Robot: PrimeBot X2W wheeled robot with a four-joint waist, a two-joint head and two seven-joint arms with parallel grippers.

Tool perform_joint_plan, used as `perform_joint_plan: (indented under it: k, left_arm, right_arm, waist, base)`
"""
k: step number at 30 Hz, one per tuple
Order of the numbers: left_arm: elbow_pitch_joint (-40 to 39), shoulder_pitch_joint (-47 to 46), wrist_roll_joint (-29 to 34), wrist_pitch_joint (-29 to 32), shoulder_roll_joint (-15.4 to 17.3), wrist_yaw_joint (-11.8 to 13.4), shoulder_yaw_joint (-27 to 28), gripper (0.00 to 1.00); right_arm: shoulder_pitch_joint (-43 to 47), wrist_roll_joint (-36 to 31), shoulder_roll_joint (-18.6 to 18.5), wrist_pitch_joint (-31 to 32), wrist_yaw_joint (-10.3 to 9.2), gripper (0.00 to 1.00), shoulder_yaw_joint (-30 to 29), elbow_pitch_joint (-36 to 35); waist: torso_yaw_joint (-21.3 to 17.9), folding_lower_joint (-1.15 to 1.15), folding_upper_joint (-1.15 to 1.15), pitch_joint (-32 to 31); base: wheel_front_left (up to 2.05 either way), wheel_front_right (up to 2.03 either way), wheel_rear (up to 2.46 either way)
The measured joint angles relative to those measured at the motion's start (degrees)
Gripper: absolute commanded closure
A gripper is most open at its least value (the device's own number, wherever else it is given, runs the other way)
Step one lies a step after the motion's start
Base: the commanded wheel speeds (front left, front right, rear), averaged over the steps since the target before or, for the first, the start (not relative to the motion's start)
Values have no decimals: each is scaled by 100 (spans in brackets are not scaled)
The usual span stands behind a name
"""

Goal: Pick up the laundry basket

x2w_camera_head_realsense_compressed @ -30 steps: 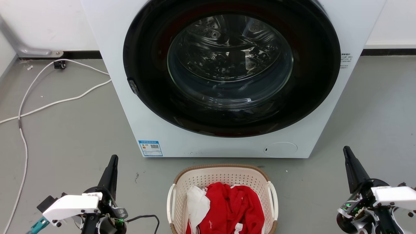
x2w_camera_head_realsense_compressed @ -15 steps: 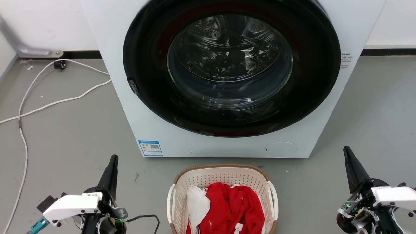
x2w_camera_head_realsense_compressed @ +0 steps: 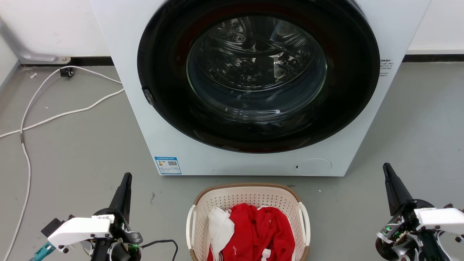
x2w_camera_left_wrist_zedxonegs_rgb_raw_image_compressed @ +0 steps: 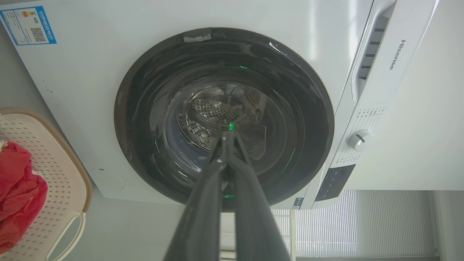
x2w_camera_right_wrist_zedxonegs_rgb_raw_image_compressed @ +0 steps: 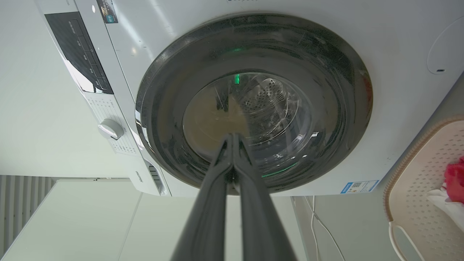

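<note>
basket (x2w_camera_head_realsense_compressed: 248,197): cream perforated plastic, rounded, brown woven-look rim; on the floor (x2w_camera_head_realsense_compressed: 72,152) before the washer (x2w_camera_head_realsense_compressed: 152,119), between both grippers
inside: crumpled red cloth (x2w_camera_head_realsense_compressed: 261,228)
left gripper (x2w_camera_head_realsense_compressed: 127,175): fingers together, empty
right gripper (x2w_camera_head_realsense_compressed: 386,166): fingers together, empty

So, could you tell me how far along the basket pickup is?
Nothing looks done: the laundry basket sits on the floor, clothes inside. In hand: the left hand and right hand hover shut either side, touching nothing. Left: reach its white handles, grip, lift.
</note>
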Motion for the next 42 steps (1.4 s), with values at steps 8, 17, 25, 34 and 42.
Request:
perform_joint_plan:
  k: [8, 17, 25, 34, 42]
  left_arm:
    - [199, 211, 13, -29, -38, 8, -30, 0]
    - [1, 242, 233, -286, -38, 8, -81, 0]
    - [-99, 306, 719, -486, -38, 8, 87, 0]
    - [-313, 311, 1507, -705, -37, 42, 342, 0]
    - [-791, 311, 2418, -871, -37, 257, 374, 0]
  right_arm:
    - [221, 1, 30, -36, -8, 0, 21, 189]
    - [251, -171, 31, -289, -9, 0, 38, 47]
    - [272, -662, 32, -490, -9, 0, -105, 22]
    - [265, -1850, 33, -695, -9, 0, -266, -261]
    - [234, -3172, 33, -868, -9, 0, -303, -892]
  waist:
    - [-1, 0, 0, -2]
    - [-6, 0, 0, -13]
    - [-7, 0, 0, -19]
    - [-12, 0, 0, -14]
    - [-15, 0, 0, -3]
  base:
    - [0, 0, 0]
    - [0, 0, 0]
    - [0, 0, 0]
    - [0, 0, 0]
    - [0, 0, 0]
